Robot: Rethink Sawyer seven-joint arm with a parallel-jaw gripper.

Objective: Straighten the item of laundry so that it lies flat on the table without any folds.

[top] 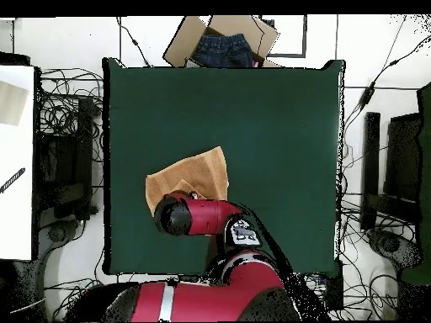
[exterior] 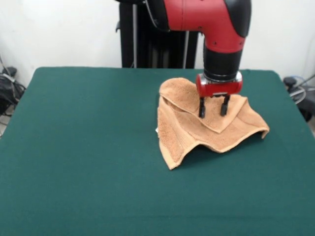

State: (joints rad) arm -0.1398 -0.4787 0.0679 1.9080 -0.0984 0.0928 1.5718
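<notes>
1. Filling both views: dark green table (exterior: 78, 162), wide and mostly bare; cardboard box (top: 220, 38) with dark blue clothing sits off its far edge in the overhead view.
2. Reaching down from above: red and black arm (exterior: 206, 19), wrist vertical over the cloth.
3. Lying rumpled on the right half in the front view, toward the robot's side: tan towel (exterior: 197, 125), not flat. Folded top layer comes to a V pointing toward the camera; one corner points down-left toward the camera, another out to the right, with the near edge arched up off the felt between them. Long axis roughly left-right, slightly diagonal.
4. Standing on the folded layer: gripper (exterior: 212, 109), black fingers (exterior: 202, 108) spread apart, tips at the cloth, nothing clamped.
</notes>
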